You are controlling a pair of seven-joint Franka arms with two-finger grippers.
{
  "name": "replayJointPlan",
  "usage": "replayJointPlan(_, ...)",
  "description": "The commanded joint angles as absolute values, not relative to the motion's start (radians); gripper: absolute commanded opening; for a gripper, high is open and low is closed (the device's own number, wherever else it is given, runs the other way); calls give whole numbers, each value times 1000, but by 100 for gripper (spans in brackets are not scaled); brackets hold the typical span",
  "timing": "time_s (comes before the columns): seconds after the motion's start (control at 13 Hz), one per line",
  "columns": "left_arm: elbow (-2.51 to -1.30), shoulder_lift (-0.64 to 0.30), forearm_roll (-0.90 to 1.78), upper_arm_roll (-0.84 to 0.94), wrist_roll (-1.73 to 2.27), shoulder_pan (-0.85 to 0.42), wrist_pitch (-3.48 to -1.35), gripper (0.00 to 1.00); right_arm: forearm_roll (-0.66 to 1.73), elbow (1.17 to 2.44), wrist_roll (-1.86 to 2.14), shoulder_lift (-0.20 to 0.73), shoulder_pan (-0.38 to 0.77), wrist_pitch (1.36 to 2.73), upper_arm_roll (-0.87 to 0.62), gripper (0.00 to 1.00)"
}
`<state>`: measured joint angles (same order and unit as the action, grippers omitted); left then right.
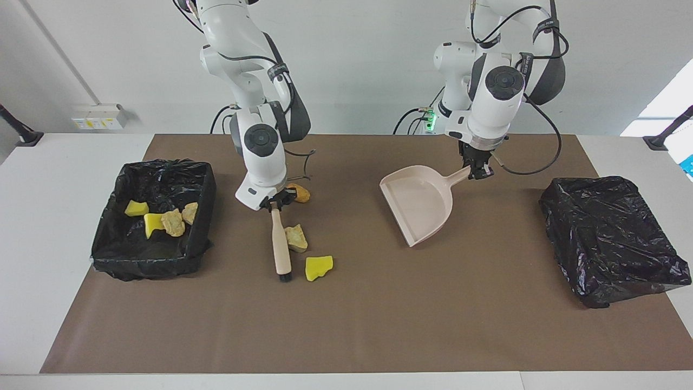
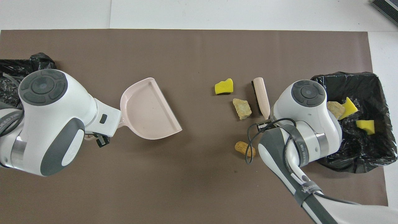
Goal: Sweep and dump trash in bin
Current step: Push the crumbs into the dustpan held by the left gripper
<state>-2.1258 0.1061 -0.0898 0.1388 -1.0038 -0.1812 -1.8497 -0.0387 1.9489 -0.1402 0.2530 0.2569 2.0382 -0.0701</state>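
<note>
Three pieces of trash lie on the brown mat: a yellow sponge piece [image 1: 318,267] [image 2: 224,87], a tan lump [image 1: 296,238] [image 2: 242,109] and a brown lump [image 1: 301,193] [image 2: 244,148]. My right gripper [image 1: 275,205] is shut on the beige brush [image 1: 280,245] [image 2: 261,98]. The brush slants down beside the tan lump, and its bristles reach the mat next to the sponge piece. My left gripper [image 1: 477,171] is shut on the handle of the beige dustpan [image 1: 419,203] [image 2: 149,112]. The dustpan hangs tilted over the mat, well apart from the scraps. The black-lined bin [image 1: 206,181] [image 2: 342,76] holds several scraps.
A second black-bagged bin [image 1: 609,233] [image 2: 12,71] stands at the left arm's end of the table. The brown mat [image 1: 346,325] covers most of the white table. A grey thing [image 2: 385,7] lies off the mat's corner that is farthest from the robots, at the right arm's end.
</note>
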Motion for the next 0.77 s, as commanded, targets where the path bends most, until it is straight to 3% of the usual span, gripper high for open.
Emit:
replayJointPlan(0.0, -2239, 173, -97, 149, -1055, -172, -1974, 0, 40, 1875, -149, 288, 296, 2016, -77, 0)
replayJointPlan(0.31, -2309, 121, -61, 149, -974, -178, -2170, 0, 115, 1875, -149, 288, 371, 2017, -80, 0)
replayJointPlan(0.69, -2298, 60, -52, 153, -869, -186, -2275, 0, 217, 1876, -199, 301, 440, 2035, -80, 0)
